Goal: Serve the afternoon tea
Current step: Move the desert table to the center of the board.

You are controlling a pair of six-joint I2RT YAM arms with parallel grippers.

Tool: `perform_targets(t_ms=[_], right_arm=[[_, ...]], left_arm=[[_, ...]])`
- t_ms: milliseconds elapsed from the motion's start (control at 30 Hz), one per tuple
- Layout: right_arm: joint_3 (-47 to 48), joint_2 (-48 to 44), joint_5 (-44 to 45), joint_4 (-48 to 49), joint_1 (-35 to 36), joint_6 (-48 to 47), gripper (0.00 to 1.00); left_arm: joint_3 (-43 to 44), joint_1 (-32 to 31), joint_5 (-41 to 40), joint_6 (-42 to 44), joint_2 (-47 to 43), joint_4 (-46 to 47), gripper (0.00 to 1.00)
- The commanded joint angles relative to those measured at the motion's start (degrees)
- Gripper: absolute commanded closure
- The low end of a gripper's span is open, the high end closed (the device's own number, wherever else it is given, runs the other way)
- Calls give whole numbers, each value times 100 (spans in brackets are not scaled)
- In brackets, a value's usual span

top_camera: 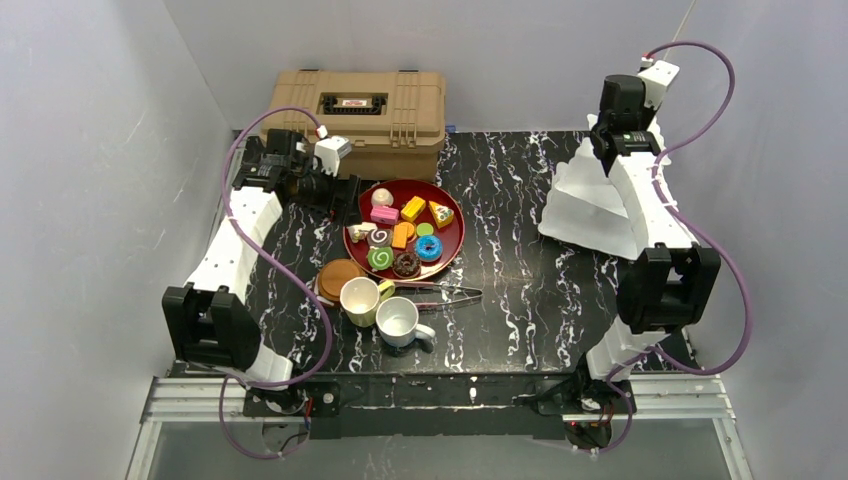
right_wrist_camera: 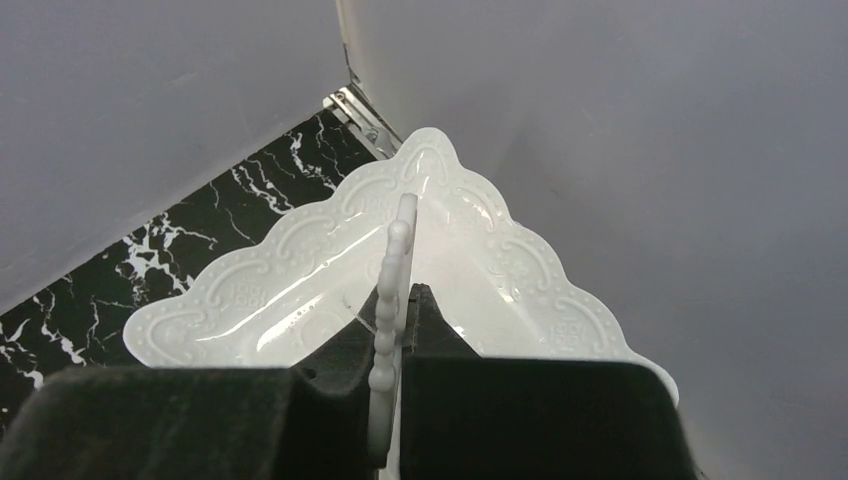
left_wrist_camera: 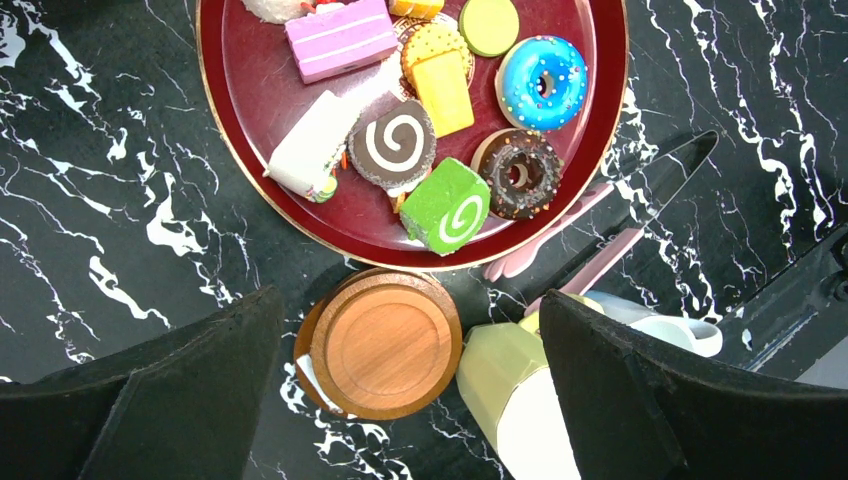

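A red round tray holds several toy pastries, among them a blue donut, a chocolate donut, a green swirl roll and a pink cake slice. Stacked brown coasters lie just in front of the tray, beside a pale yellow mug and a white mug. My left gripper is open and empty, high above the coasters, at the tray's left. My right gripper is shut on the beaded handle of a white serving stand at the far right.
A tan ribbed toolbox stands at the back behind the tray. Metal tongs lie right of the yellow mug, their pink tips at the tray's rim. White walls close in on the left, back and right.
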Motion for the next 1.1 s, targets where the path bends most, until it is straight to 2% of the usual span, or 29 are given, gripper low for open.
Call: perform_targets(t_ms=[0, 300, 633, 833, 967, 1067], right_arm=[[98, -395, -50, 212, 84, 120, 99], [14, -909, 258, 383, 944, 19, 99], [-291, -1174, 1195, 287, 1964, 629, 99], [-548, -1197, 800, 198, 2053, 828, 99], [-853, -1289, 194, 495, 2053, 646, 99], [-987, -1336, 86, 564, 2053, 643, 99]], left_arm=[[55, 4, 102, 40, -286, -125, 0], [-135, 4, 118, 22, -473, -116, 1], [-142, 4, 79, 89, -666, -220, 1], [-150, 4, 54, 135, -759, -272, 1], [-155, 4, 43, 139, -775, -286, 1], [-141, 4, 48, 139, -771, -292, 1]])
